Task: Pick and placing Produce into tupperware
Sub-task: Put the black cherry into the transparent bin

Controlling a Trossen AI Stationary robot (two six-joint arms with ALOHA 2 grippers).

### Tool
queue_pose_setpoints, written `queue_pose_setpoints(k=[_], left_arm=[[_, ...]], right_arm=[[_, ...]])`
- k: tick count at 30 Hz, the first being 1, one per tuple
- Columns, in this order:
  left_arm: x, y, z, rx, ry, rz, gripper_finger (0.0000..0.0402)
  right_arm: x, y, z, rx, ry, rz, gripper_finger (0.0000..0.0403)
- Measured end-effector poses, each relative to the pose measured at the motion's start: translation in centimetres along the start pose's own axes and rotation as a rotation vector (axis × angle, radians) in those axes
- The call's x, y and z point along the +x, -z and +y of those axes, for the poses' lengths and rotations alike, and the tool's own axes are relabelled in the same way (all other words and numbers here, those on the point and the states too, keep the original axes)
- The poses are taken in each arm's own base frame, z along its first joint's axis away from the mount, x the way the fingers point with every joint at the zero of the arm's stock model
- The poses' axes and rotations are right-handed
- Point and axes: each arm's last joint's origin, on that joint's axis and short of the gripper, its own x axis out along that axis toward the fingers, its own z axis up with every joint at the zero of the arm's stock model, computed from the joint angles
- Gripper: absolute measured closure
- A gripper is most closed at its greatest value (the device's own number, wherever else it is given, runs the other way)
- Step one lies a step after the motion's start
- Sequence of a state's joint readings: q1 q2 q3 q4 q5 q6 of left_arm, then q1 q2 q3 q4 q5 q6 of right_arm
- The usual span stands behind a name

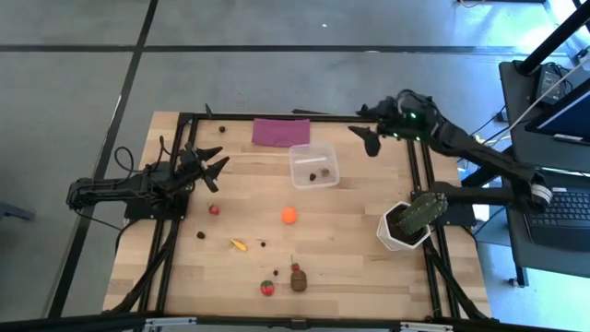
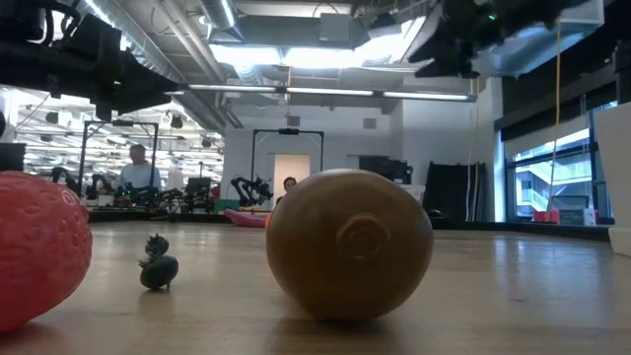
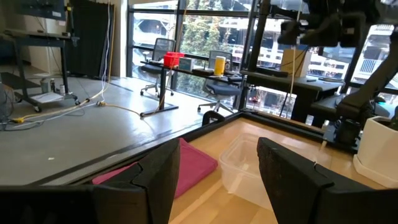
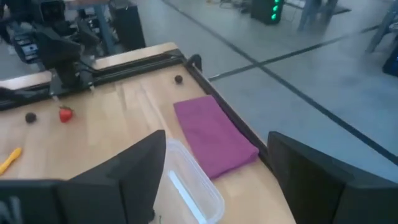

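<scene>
The tupperware sat near the table's far edge, just beside the purple cloth, holding two small dark pieces. The right gripper hung empty with fingers spread wide beyond its right rim. The left gripper, parted and empty, stood well apart on the left; the orange ball lay on open tabletop.

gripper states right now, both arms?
Left gripper: open, empty, at the table's left side.
Right gripper: open, empty, just right of the tupperware.

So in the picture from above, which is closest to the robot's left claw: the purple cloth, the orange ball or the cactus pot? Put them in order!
Measured from the left gripper, at the table's left side:
1. The purple cloth, at the far edge of the table.
2. The orange ball, near the middle of the table.
3. The cactus pot, way over on the right side.
</scene>
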State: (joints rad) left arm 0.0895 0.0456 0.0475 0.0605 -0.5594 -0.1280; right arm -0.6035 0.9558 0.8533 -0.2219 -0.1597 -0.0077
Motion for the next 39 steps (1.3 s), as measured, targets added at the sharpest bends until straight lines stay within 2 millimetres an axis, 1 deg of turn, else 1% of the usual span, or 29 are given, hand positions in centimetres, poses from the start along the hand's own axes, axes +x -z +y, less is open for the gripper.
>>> queue_pose_setpoints(k=[5,9,14,16,20,24,27,30,34,37,39], left_arm=[[0.0,0.0,0.0,0.005,0.000,-0.001,0.0195],[0.0,0.0,0.1,0.007,-0.021,-0.003,0.0195],[0.0,0.0,0.2,0.007,-0.067,-0.009,0.0195],[0.0,0.0,0.2,0.007,-0.067,-0.009,0.0195],[0.0,-0.2,0.2,-0.011,-0.078,-0.029,0.0183],[-0.1,-1.3,0.1,-0.068,-0.068,-0.110,0.0148],[-0.2,-1.9,0.2,-0.080,-0.085,-0.131,0.0120],[-0.3,-2.8,0.1,-0.116,-0.078,-0.171,0.0103],[-0.4,-3.3,-0.1,-0.182,-0.004,-0.211,0.0096],[-0.4,-3.3,-0.1,-0.191,0.007,-0.210,0.0099],[-0.4,-3.3,-0.1,-0.229,0.017,-0.209,0.0102]], right_arm=[[-1.5,3.3,-0.3,-0.001,0.029,-0.084,0.0120],[-1.8,5.9,-0.7,0.024,0.058,-0.123,0.0120],[-2.1,8.3,-1.2,0.034,0.092,-0.159,0.0120],[-2.2,9.0,-1.4,0.038,0.105,-0.169,0.0120],[-2.5,9.2,-1.6,0.052,0.121,-0.208,0.0120],[-3.0,8.7,-1.6,0.038,0.131,-0.266,0.0120],[-3.3,8.4,-1.7,0.030,0.137,-0.298,0.0120],[-3.4,8.3,-1.7,0.030,0.142,-0.300,0.0120],[-3.4,8.3,-1.7,0.031,0.143,-0.301,0.0120],[-3.4,8.3,-1.7,0.032,0.142,-0.300,0.0120],[-3.4,8.4,-1.7,0.034,0.142,-0.300,0.0120]])
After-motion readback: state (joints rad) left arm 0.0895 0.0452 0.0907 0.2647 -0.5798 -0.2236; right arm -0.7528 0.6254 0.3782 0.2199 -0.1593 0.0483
